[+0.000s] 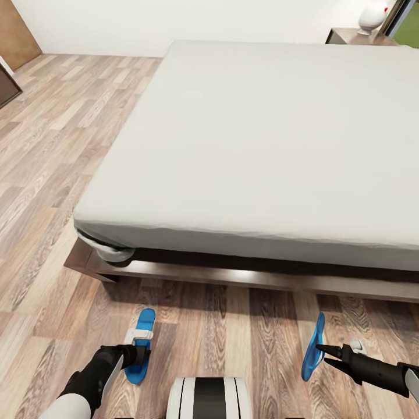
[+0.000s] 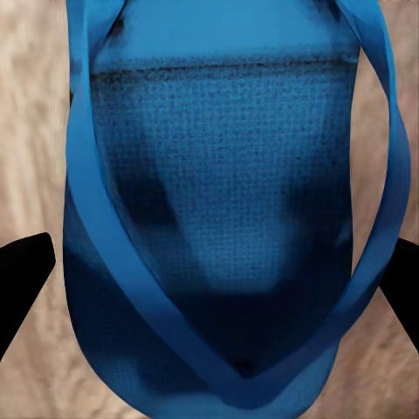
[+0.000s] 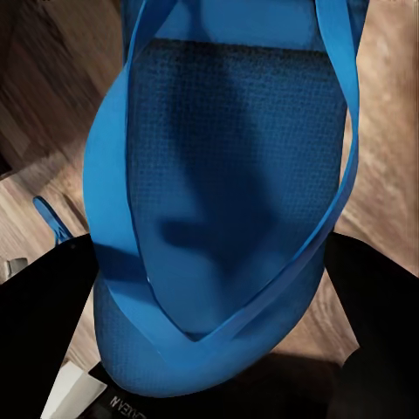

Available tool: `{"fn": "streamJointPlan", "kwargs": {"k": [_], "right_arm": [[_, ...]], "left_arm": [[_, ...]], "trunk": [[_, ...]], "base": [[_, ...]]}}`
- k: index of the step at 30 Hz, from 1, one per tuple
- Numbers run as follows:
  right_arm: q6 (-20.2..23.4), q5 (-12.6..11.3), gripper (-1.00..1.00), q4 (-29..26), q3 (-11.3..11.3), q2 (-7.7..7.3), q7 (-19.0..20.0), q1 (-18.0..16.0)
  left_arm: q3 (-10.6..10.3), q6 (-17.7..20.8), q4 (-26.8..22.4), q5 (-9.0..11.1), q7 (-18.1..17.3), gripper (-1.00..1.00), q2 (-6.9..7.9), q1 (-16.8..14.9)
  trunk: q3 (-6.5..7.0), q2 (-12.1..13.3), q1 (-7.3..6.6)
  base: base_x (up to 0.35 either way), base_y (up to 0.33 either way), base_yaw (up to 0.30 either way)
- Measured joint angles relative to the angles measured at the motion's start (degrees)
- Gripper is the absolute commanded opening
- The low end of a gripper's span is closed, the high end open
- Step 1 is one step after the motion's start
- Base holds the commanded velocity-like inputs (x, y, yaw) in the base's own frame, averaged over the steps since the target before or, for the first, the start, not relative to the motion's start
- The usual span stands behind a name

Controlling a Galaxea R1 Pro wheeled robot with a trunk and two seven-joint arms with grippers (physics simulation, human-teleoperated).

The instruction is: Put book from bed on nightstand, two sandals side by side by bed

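One bed with bare mattress stands on plank floor. Left sandal lies flat before it, left gripper spread astride, not clamped. Right gripper grasps right sandal, held on edge.

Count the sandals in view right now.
2. One sandal is at the left gripper, lying flat on the floor in front of the bed. The other sandal is at the right gripper, tilted up on edge.
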Motion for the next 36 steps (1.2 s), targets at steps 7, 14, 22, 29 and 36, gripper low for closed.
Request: {"fn": "streamJointPlan", "kwargs": {"k": [7,14,22,29,36], "right_arm": [[0.0,0.0,-1.0,0.0,0.0,0.0,0.0,0.0],[0.0,0.0,-1.0,0.0,0.0,0.0,0.0,0.0],[0.0,0.1,-1.0,0.0,0.0,0.0,0.0,0.0],[0.0,0.0,-1.0,0.0,0.0,0.0,0.0,0.0],[0.0,0.1,-1.0,0.0,0.0,0.0,0.0,0.0]], "left_arm": [[0.1,-4.5,0.0,0.0,0.2,-1.0,0.05,0.0],[0.2,-5.7,0.1,0.0,0.3,-1.0,0.09,0.0],[0.1,-5.5,0.1,-0.1,0.3,-1.0,0.05,0.0],[0.1,-5.5,0.1,0.0,0.3,-1.0,0.0,0.0],[0.1,-5.5,0.1,-0.1,0.2,-1.0,0.0,0.0]], "trunk": [[0.0,0.0,0.0],[0.0,0.0,0.0],[-1.1,-0.1,0.13],[-2.22,-0.1,0.26],[-2.65,-0.2,0.31]], "base": [[0.0,0.0,0.0],[0.0,0.0,0.0],[0.0,0.0,0.0],[0.0,0.0,0.0],[0.0,0.0,0.0]]}}
